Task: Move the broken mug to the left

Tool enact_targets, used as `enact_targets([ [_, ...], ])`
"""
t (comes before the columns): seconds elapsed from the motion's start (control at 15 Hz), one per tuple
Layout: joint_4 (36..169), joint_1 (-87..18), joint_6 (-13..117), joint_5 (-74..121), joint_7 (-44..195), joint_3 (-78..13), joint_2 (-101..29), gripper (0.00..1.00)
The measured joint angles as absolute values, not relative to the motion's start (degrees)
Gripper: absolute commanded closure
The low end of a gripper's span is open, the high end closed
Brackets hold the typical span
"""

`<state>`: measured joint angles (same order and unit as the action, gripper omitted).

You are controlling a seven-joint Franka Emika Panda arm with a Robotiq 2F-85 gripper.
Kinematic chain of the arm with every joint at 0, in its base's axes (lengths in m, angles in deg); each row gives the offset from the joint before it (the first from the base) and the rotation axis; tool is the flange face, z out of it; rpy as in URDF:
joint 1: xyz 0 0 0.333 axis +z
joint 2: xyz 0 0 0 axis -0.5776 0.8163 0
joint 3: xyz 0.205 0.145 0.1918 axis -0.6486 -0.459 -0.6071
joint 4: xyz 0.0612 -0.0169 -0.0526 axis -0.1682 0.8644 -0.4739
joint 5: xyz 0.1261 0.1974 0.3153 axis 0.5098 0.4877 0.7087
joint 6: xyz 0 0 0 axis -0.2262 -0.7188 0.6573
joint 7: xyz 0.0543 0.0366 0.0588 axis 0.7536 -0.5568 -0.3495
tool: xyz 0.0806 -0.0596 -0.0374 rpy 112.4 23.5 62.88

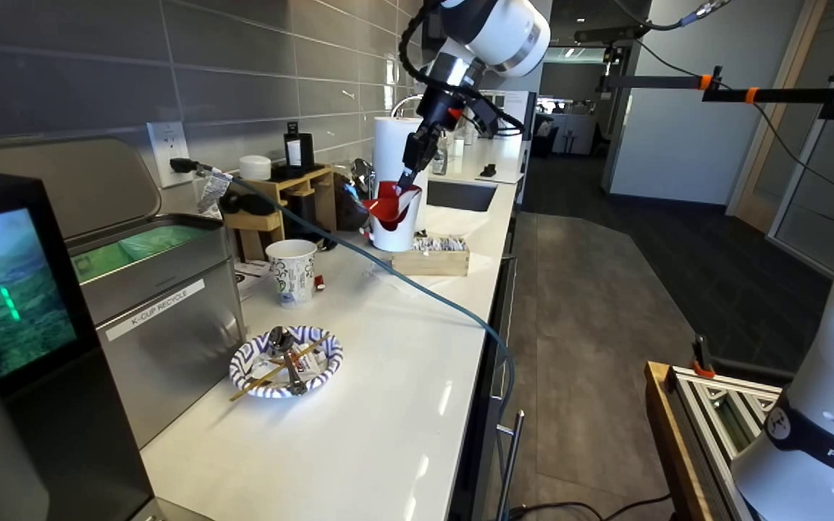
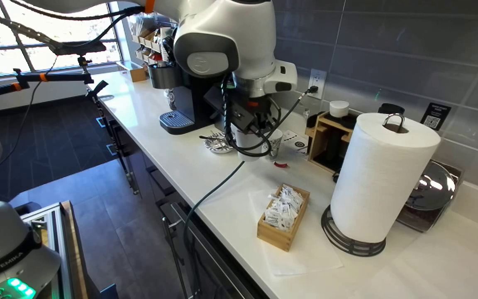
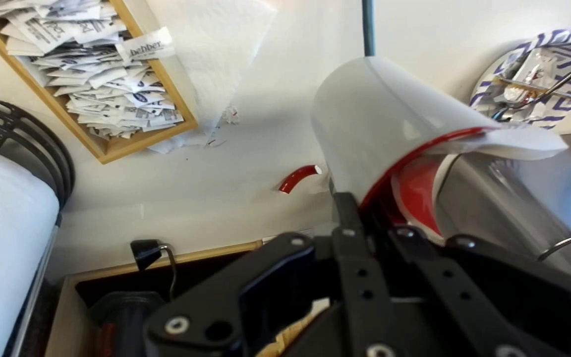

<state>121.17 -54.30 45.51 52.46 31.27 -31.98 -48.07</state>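
Observation:
The broken mug (image 3: 374,124) is white outside and red inside, with a jagged, broken rim. It also shows in both exterior views, white with a red opening in an exterior view (image 1: 395,230) and white below the wrist in an exterior view (image 2: 248,143). My gripper (image 3: 371,210) is shut on its wall near the rim, one finger outside and one inside. The mug is tilted and appears held above the counter. The gripper also shows in an exterior view (image 1: 407,177). A curved red broken-off piece (image 3: 299,178) lies on the counter below; it also shows in an exterior view (image 2: 281,165).
A wooden box of packets (image 2: 282,236) and a paper towel roll (image 2: 382,178) stand nearby. A patterned paper cup (image 1: 292,271), a patterned bowl with spoons (image 1: 243,362) and a wooden organizer (image 1: 324,199) are close. A blue-green cable (image 1: 417,286) crosses the counter.

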Motion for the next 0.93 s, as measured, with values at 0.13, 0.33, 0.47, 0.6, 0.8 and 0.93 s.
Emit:
enact_targets([
  [0.13,122.2,-53.1,45.5,52.9,30.6,-31.6,-49.1,0.98],
  [0.33,123.5,-51.5,45.5,53.3,29.9,-31.2,-50.5,0.98],
  [0.47,124.3,-50.4,45.5,53.3,29.7,-31.1,-51.4,0.98],
  [0.6,124.7,-49.2,45.5,53.3,29.7,-31.0,-51.9,0.98],
  [0.8,124.8,-47.4,45.6,53.3,29.7,-31.0,-52.3,0.98],
  [0.93,124.8,-46.3,45.6,53.3,29.7,-31.1,-52.4,0.98],
])
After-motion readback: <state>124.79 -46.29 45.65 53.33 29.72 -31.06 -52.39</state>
